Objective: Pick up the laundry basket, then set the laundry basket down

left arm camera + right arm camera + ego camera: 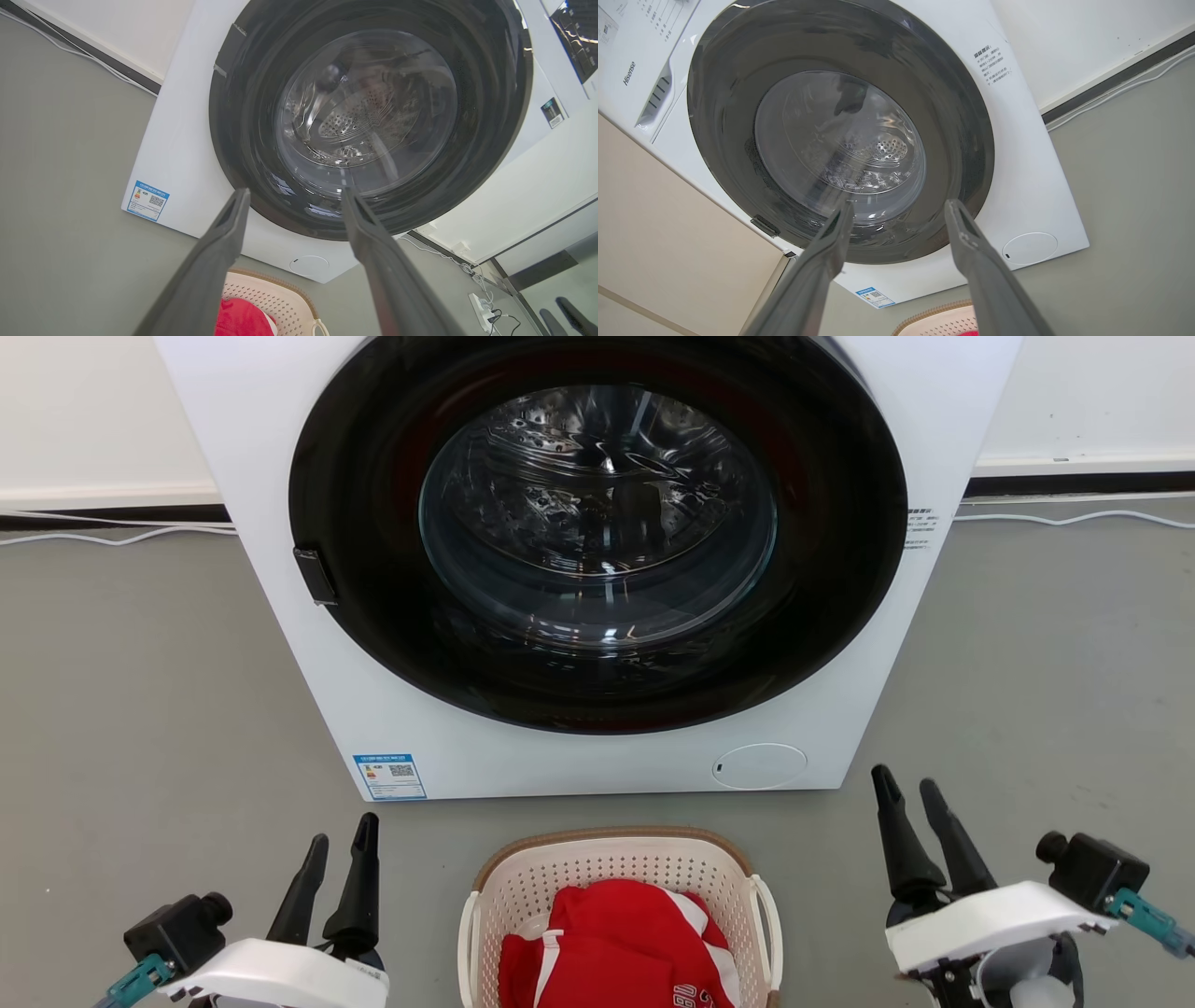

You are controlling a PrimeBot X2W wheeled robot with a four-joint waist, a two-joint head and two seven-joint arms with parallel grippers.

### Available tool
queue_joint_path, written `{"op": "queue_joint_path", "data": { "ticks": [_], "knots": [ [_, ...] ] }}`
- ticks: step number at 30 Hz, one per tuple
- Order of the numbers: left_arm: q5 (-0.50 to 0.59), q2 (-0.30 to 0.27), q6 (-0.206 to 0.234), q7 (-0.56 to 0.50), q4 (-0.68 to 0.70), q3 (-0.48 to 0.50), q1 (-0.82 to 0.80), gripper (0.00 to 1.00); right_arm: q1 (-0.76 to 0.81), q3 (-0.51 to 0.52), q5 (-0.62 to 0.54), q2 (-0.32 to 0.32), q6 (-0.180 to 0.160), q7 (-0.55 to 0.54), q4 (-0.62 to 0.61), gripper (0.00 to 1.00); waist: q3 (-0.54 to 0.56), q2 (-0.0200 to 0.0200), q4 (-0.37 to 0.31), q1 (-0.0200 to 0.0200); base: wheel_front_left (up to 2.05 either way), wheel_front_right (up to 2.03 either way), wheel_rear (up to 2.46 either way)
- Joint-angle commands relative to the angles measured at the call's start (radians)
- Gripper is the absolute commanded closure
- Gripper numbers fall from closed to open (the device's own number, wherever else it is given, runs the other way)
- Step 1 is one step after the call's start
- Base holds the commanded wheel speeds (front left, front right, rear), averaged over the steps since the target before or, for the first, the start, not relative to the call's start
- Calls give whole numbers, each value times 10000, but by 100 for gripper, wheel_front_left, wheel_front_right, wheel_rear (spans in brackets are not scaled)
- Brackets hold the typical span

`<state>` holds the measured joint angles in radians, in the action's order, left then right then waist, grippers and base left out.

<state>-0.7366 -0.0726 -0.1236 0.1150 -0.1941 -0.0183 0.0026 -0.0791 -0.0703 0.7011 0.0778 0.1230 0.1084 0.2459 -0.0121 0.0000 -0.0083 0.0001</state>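
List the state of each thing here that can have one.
Round dark glass door of the white washing machine: shut.
Cream-white perforated plastic laundry basket: on the grey floor, not held.
Red and white garment: crumpled inside the basket.
Left gripper: open, empty.
Right gripper: open, empty.

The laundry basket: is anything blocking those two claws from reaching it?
Nothing visible. The laundry basket sits on the floor between the open left gripper and right gripper, with only bare floor on each side. The washer stands behind it.
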Motion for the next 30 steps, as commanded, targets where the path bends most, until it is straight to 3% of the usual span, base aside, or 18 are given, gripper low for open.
{"op": "queue_joint_path", "data": {
  "ticks": [1,30],
  "knots": [
    [306,-166,-45,141,363,136,-582,0,-511,-150,-365,41,48,205,-229,0,3,0,-8,-1,0,0,0],
    [3382,-191,-62,991,713,70,-699,0,-727,-370,-3942,-49,67,1056,-219,0,-75,0,-53,-1,0,0,0]
  ]
}}
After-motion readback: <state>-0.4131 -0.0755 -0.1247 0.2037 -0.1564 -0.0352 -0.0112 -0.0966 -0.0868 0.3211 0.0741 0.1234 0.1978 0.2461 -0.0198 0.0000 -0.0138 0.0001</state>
